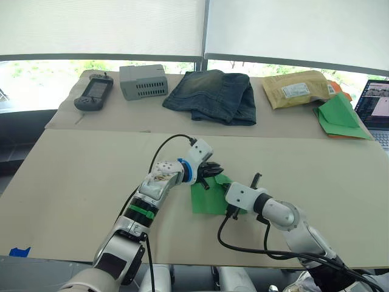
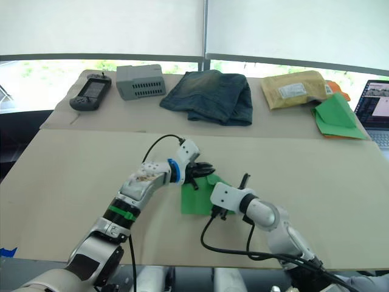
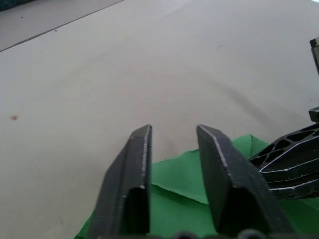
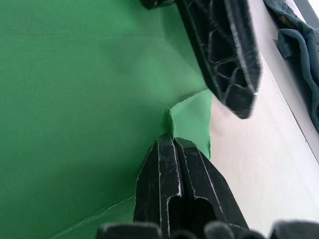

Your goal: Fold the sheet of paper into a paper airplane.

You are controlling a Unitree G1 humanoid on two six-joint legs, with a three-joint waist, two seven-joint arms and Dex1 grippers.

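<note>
The sheet of paper lies flat on the surface, on the robot's side of the folded jeans and well apart from them. It is still mostly a flat sheet with 1 flap turned over at the edge facing the jeans, so the folding looks to be at an early stage.

The right hand has its 2 fingers pressed together, and they appear to pinch a small raised ridge of the paper (the wrist view shows the green puckering right at the tips). The left hand is nearly closed, its fingers poised over the paper's edge on the jeans side, holding nothing.

Judged from this, the step in hand is to carry the pinched part over and set a crease. To do it well:

- The right hand should keep its pinch light, since thin paper tears or crumples easily.
- The left hand should press down on the flat part as an anchor, so the sheet does not slide on the smooth surface.
- Edges should line up before any crease is flattened; a skewed first fold would spoil every later one.
</note>
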